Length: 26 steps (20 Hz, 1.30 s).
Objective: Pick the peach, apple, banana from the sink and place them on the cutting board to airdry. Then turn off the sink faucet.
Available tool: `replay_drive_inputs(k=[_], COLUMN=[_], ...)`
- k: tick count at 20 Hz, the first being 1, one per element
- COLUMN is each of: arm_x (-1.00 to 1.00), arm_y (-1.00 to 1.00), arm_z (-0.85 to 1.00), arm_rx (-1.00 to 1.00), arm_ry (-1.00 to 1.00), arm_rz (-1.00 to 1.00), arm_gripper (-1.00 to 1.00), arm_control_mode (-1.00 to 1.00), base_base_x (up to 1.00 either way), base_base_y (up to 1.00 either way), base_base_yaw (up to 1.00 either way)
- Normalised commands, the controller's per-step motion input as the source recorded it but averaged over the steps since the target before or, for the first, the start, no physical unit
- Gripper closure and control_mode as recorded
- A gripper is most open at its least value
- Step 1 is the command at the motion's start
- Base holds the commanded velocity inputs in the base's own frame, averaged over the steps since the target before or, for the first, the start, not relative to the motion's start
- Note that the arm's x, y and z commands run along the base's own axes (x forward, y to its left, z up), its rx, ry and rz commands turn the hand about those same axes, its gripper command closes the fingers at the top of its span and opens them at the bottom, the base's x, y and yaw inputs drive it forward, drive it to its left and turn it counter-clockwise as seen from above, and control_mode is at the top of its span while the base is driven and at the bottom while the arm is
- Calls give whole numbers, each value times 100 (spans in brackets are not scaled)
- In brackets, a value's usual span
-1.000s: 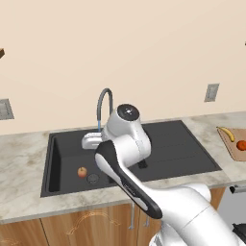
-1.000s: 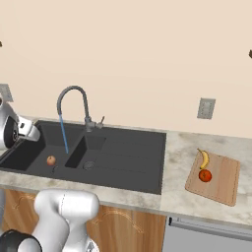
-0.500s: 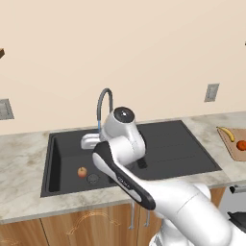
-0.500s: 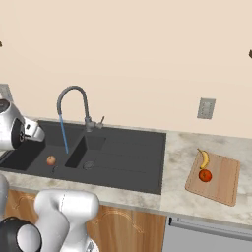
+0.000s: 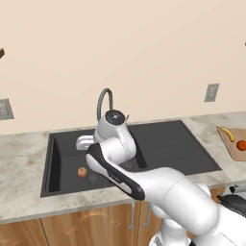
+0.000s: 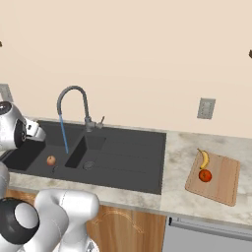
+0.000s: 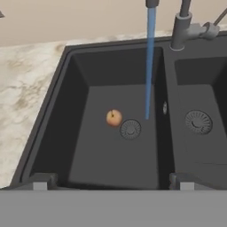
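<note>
The gripper [image 7: 111,181] hangs wide open and empty above the sink [image 7: 71,115]. A peach [image 7: 114,118] lies beside the drain. Banana [image 6: 204,158] and apple [image 6: 204,175] rest on the cutting board [image 6: 224,182].

A marbled counter [image 6: 187,147] holds the black sink [image 6: 123,152] and the cutting board [image 6: 224,179].
</note>
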Motion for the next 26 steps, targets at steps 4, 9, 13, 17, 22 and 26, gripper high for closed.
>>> replay_drive_inputs(k=[4,9,13,17,22,26], arm_x=[28,24,23,22,10,5], arm_y=[10,7,9,7,0,1], arm_z=[-20,-17,-30,-29,-19,-13], arm_rx=[-1,0,0,0,0,0], arm_ry=[0,0,0,0,0,0], arm_rz=[0,0,0,0,0,0], arm_gripper=[-100,-100,-100,-100,-100,-100], arm_control_mode=[-100,-100,-100,-100,-100,-100], base_base_x=[0,0,0,0,0,0], base_base_y=[0,0,0,0,0,0], base_base_yaw=[0,0,0,0,0,0])
